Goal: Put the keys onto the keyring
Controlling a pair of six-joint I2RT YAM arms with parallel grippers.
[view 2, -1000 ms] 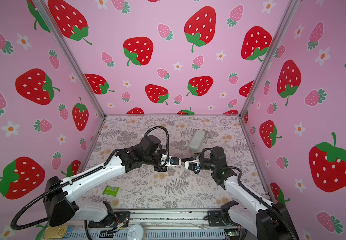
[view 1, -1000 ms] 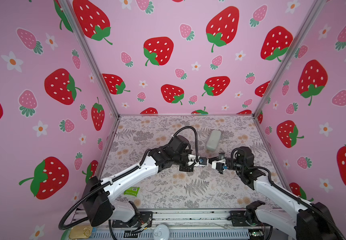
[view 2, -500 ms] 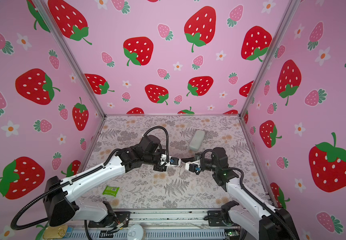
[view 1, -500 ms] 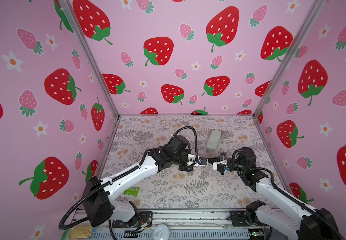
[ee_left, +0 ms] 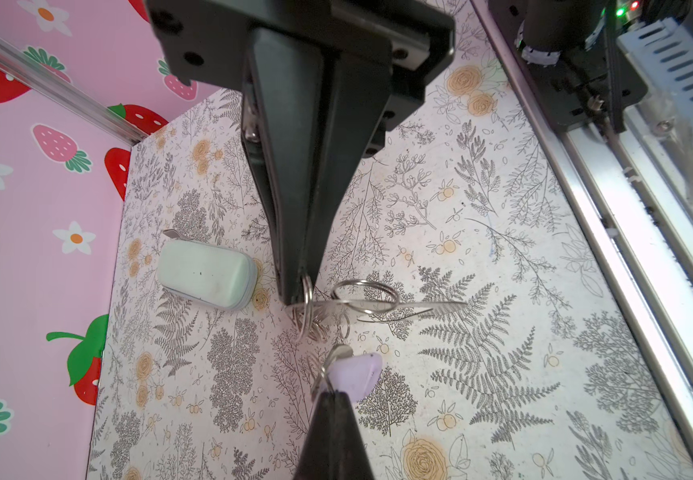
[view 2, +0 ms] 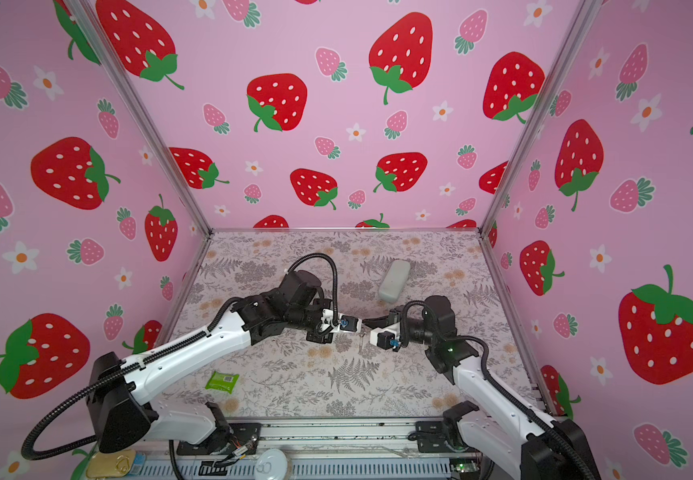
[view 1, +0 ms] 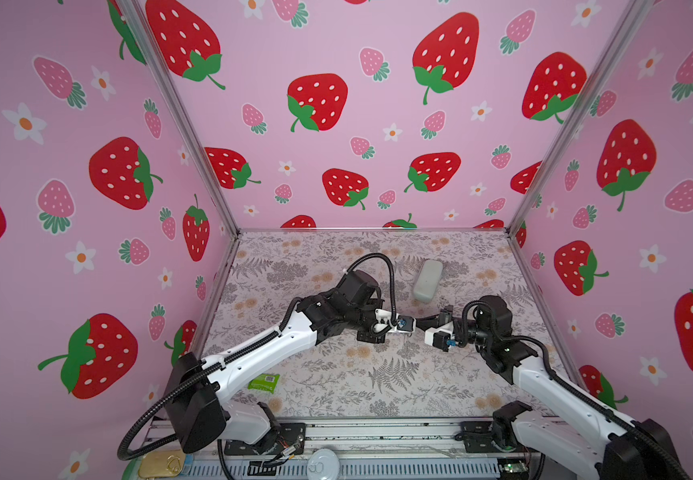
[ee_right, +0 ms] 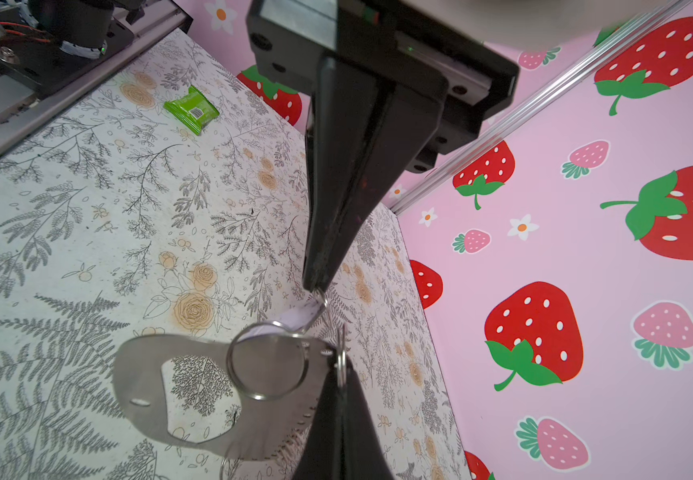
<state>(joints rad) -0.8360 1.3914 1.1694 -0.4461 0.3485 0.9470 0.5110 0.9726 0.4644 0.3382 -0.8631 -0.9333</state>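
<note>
- The floral surface (view 1: 336, 386) shows whole only in both top views. There my two claws meet tip to tip above its middle, but what they pinch is too small to read.
- The pale grey-green case (view 1: 428, 279) lies toward the back. My left wrist view shows it, my right wrist view does not.
- The green packet (ee_right: 192, 109) shows in my right wrist view and both top views, never in my left wrist view.
- My right claw is pinched tight on a silvery ring of the keyring (ee_right: 149, 395). Its flat grey loop shows face-on only in my right wrist view; my left wrist view sees it edge-on.
- My left claw is clamped on the keys (ee_left: 357, 370). The lilac head is plain in my left wrist view and a sliver in my right.
</note>
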